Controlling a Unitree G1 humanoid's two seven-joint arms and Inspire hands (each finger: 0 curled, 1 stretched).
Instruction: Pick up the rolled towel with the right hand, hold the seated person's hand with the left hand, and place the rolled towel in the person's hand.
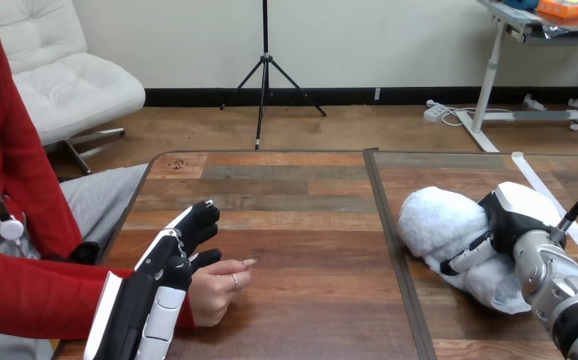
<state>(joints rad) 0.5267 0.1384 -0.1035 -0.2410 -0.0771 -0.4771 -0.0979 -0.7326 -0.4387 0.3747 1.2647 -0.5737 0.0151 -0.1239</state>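
Observation:
The rolled towel (440,221), white and fluffy, lies on the table's right half. My right hand (513,214) is on its right end with fingers (468,256) curled round the roll. At the lower left the person's hand (215,289) rests on the table, loosely curled, a fingertip pointing right. My left hand (167,262) hovers well above the table, in front of the person's forearm in the view. The left hand's fingers (198,221) reach forward, nearly straight, and its thumb (205,259) is held in the air near the person's hand without wrapping it.
The wooden table (301,225) has a dark seam running front to back down its middle. A white tape strip (535,180) crosses its far right corner. The person sits at the left side, their red-sleeved forearm (38,296) lying along the near left edge.

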